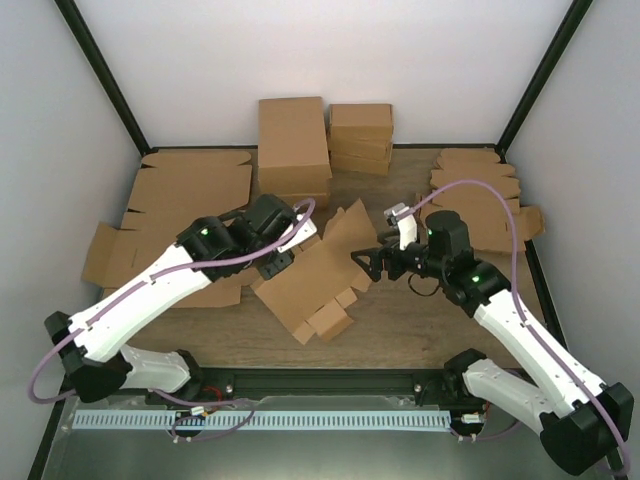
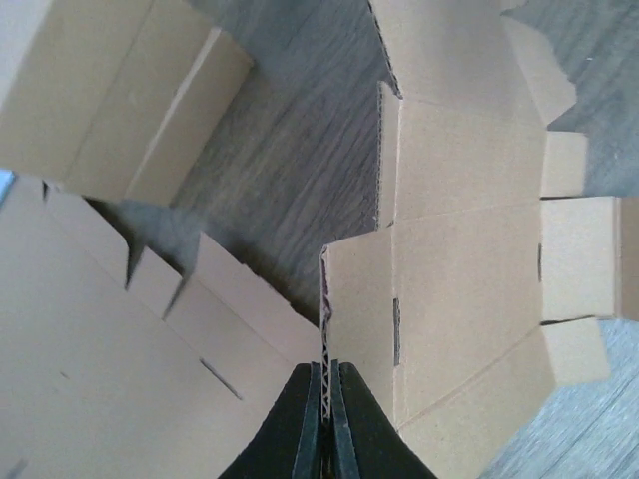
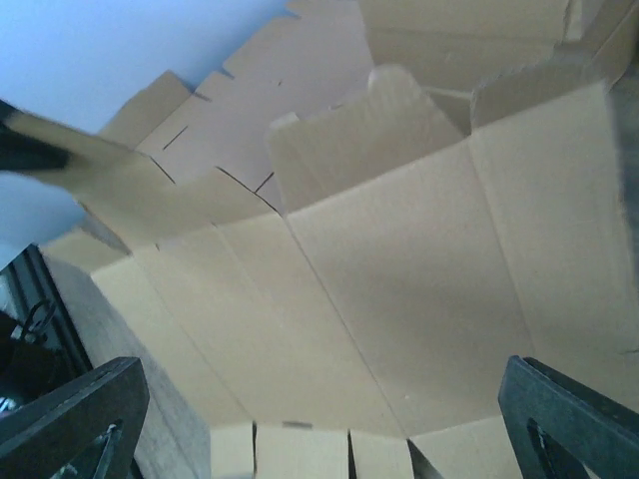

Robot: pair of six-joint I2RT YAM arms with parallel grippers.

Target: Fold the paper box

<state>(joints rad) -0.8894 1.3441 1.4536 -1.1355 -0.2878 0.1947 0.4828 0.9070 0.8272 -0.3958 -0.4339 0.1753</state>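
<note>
The paper box (image 1: 318, 275) hangs slantwise mid-frame over the table (image 1: 420, 320), the left gripper (image 1: 277, 263) clamped tight on its left edge, the right gripper (image 1: 362, 266) spread wide and empty just right of it, nearer that raised panel.

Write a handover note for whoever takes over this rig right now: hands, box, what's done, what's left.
Left hand: shut, pinching an edge of the paper box.
Right hand: open, at the box's right side, holding nothing.
Box: mid-table, an open die-cut blank, partly lifted.
Done: blank gripped; no walls formed that I can see.
Left: practically all the folding, meaning raise the sides and tuck the flaps.
</note>
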